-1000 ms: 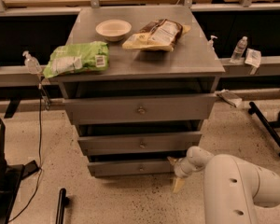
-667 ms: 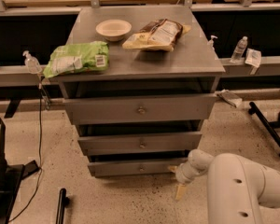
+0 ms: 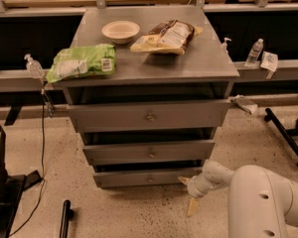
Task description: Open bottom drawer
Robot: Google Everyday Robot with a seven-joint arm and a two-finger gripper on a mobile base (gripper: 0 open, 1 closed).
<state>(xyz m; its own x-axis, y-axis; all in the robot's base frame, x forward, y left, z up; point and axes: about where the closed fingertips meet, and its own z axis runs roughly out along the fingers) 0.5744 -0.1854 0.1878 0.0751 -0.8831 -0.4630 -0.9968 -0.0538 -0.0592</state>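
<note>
The bottom drawer (image 3: 134, 178) is the lowest, narrowest grey front of the cabinet, with a small round knob at its centre. It sits slightly out, like the two drawers above it. My gripper (image 3: 187, 193) is low, near the floor, just off the drawer's right end. Its two tan fingers are spread apart: one tip (image 3: 183, 180) lies by the drawer's right corner and the other (image 3: 191, 207) points down at the floor. The gripper holds nothing. The white arm (image 3: 258, 197) fills the lower right.
On the cabinet top (image 3: 198, 58) lie a green bag (image 3: 82, 62), a white bowl (image 3: 120, 31) and a brown-and-yellow bag (image 3: 168, 36). The middle drawer (image 3: 150, 151) and top drawer (image 3: 149, 115) are above. A black stand (image 3: 2, 192) is at left and a black bar (image 3: 287, 137) at right.
The gripper and arm have shifted a little to the right, staying by the bottom drawer's right end. The drawers have not moved.
</note>
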